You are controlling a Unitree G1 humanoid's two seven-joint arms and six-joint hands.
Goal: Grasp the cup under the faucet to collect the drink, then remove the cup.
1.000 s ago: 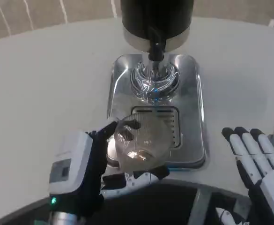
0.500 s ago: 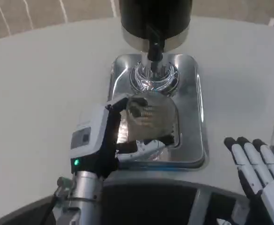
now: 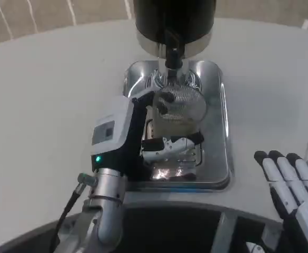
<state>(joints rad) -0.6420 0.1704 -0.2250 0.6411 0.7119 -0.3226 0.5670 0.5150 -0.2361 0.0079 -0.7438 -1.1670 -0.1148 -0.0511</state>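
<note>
The left hand (image 3: pixel 135 139) grips the clear cup (image 3: pixel 179 108) upright on the steel drip tray (image 3: pixel 217 158), directly beneath the faucet (image 3: pixel 172 55); the right hand (image 3: pixel 293 187) is held open above the surface's near right edge

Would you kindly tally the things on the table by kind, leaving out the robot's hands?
Clear cup: 1
Black drink dispenser: 1
Shiny metal drip tray: 1
Total: 3
</note>
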